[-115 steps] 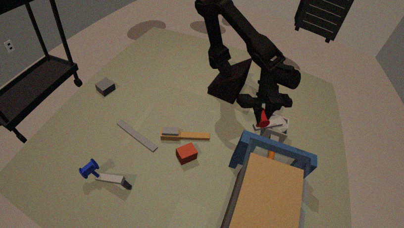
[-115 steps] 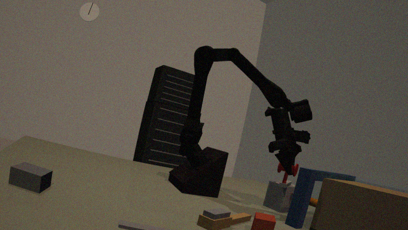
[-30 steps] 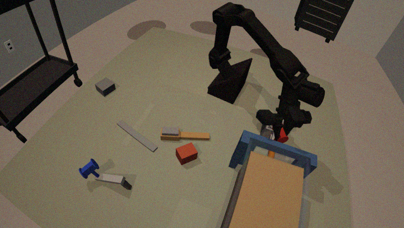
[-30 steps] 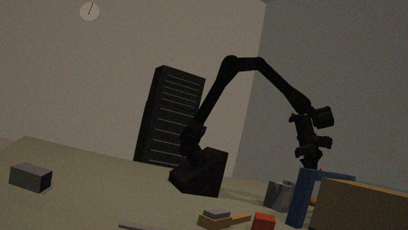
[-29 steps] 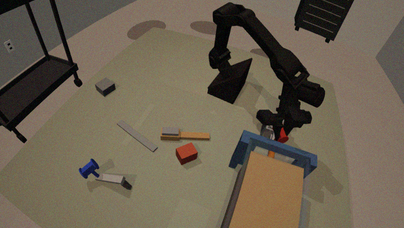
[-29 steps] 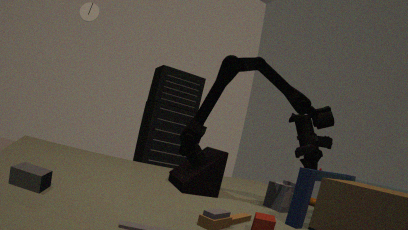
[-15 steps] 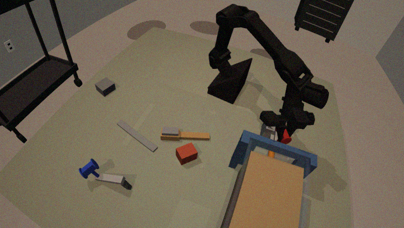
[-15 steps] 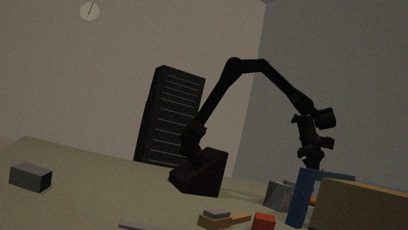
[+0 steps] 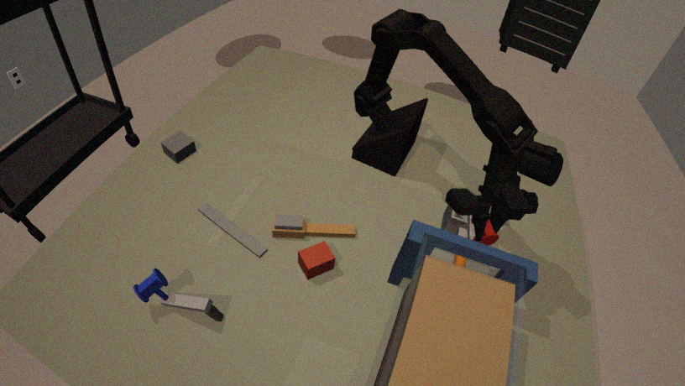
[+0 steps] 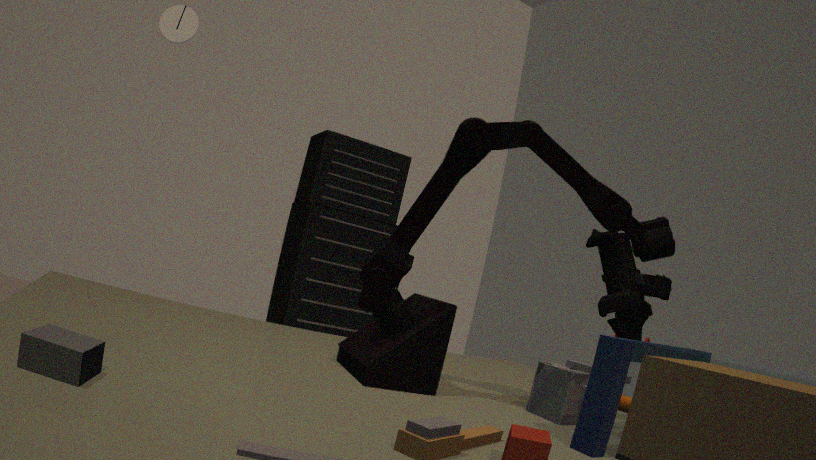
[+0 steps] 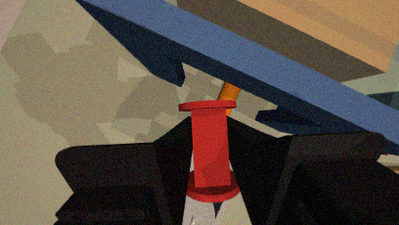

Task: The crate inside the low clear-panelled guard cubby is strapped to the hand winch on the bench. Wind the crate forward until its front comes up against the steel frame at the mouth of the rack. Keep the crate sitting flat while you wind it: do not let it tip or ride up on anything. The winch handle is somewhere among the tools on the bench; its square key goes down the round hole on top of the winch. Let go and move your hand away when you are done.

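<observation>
My gripper [image 9: 485, 229] [image 10: 627, 330] [image 11: 206, 120] is shut on the red knob of the winch handle [image 9: 489, 235] [image 11: 210, 152]. It stands over the grey winch [image 9: 457, 221] [image 10: 557, 391], just in front of the blue steel frame [image 9: 431, 236] [image 10: 602, 394] [image 11: 274, 64]. The tan crate [image 9: 455, 320] [image 10: 714, 411] [image 11: 342, 20] sits flat behind the frame's top bar, its front close to it; I cannot tell if they touch. A short piece of orange strap [image 9: 459, 260] [image 11: 229, 91] shows between the winch and the crate.
A red block [image 9: 316, 258] [image 10: 526, 442], a tan wooden tool with a grey pad [image 9: 306, 227], a flat grey bar [image 9: 232, 230], a blue spool with a grey handle [image 9: 149, 285] and a grey block [image 9: 178, 146] [image 10: 60, 354] lie on the bench. The arm's base [image 9: 388, 134] stands behind.
</observation>
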`<control>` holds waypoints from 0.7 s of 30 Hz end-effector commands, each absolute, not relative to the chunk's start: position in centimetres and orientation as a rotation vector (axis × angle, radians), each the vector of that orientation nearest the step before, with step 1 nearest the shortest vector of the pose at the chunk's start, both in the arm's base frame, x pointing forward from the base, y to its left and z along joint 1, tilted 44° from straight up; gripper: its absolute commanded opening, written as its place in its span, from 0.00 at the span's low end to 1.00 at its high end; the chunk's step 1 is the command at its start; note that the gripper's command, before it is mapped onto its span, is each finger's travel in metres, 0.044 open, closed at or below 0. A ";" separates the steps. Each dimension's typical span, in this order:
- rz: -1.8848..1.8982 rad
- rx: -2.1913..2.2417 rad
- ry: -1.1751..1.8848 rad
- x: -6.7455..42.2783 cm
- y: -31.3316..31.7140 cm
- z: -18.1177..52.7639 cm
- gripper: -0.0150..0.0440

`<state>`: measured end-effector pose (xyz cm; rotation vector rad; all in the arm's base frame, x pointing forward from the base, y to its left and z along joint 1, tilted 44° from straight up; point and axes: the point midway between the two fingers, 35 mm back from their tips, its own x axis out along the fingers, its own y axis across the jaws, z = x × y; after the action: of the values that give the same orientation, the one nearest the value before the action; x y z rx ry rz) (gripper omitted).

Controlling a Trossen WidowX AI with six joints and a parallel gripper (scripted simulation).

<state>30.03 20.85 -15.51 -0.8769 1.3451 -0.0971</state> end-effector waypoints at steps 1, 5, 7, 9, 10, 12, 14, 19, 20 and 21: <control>-0.062 -0.851 1.351 29.5 22.4 -16.6 0.25; -0.062 -0.851 1.351 29.3 22.7 -16.9 0.25; -0.062 -0.851 1.351 29.2 22.9 -17.0 0.25; -0.061 -0.851 1.351 29.2 23.0 -17.1 0.25; -0.061 -0.851 1.351 29.1 23.1 -17.2 0.25; -0.061 -0.850 1.351 29.0 23.2 -17.3 0.25; -0.061 -0.850 1.351 28.9 23.4 -17.4 0.25; -0.061 -0.850 1.351 28.7 23.7 -17.7 0.25; -0.061 -0.850 1.351 28.7 23.8 -17.7 0.25; -0.061 -0.850 1.351 28.6 23.9 -17.8 0.25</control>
<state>29.32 22.99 -17.11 -0.8682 1.3382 -0.0806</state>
